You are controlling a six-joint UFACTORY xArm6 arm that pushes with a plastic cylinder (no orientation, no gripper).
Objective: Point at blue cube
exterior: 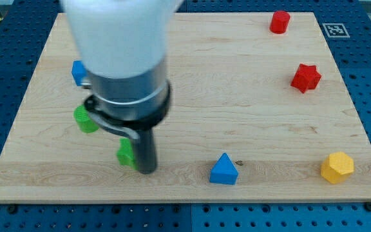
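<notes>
The blue cube (78, 72) sits near the board's left edge, partly hidden behind the arm's body. My tip (147, 170) rests on the board low and left of centre, well below and to the right of the blue cube. It stands right beside a green block (126, 153), touching or nearly touching its right side. A second green block (85, 119) lies between the blue cube and my tip, partly hidden by the arm.
A blue triangular block (224, 170) lies right of my tip near the bottom edge. A yellow block (337, 167) sits at bottom right. A red star (306, 78) and a red cylinder (279, 22) are at the right and top right. The wooden board (237, 84) sits on a blue table.
</notes>
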